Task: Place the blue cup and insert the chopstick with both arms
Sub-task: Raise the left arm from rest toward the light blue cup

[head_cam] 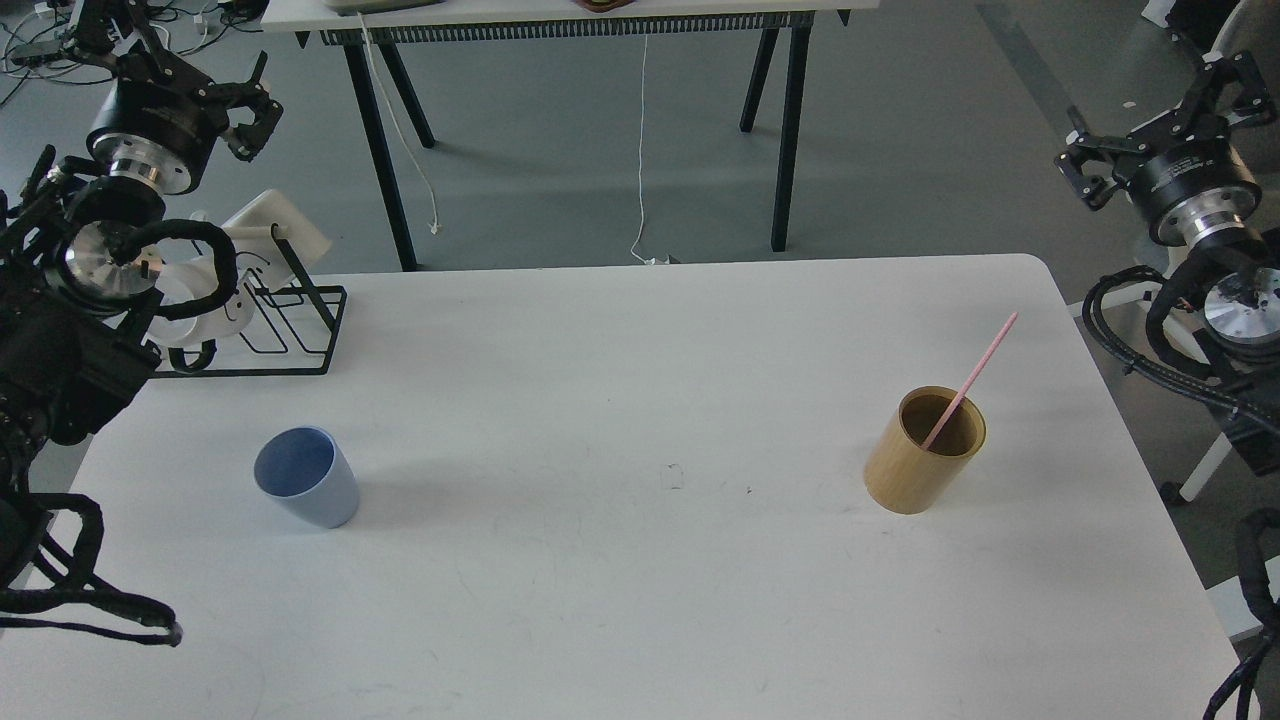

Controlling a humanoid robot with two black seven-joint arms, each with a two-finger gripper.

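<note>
On the left side of the white table (640, 600) stands the blue cup (307, 476), upright and open-mouthed, well apart from everything else. Far across to the right, the pink chopstick (972, 378) leans inside a tan bamboo cylinder (924, 450), its upper end tilting up and right. Behind the cup, at the far left corner, sits a black wire rack (290, 325). The left gripper (250, 110) hangs above the rack, jaws spread and empty. The right gripper (1160, 125) hovers off the table's far right edge, jaws likewise spread, holding nothing.
</note>
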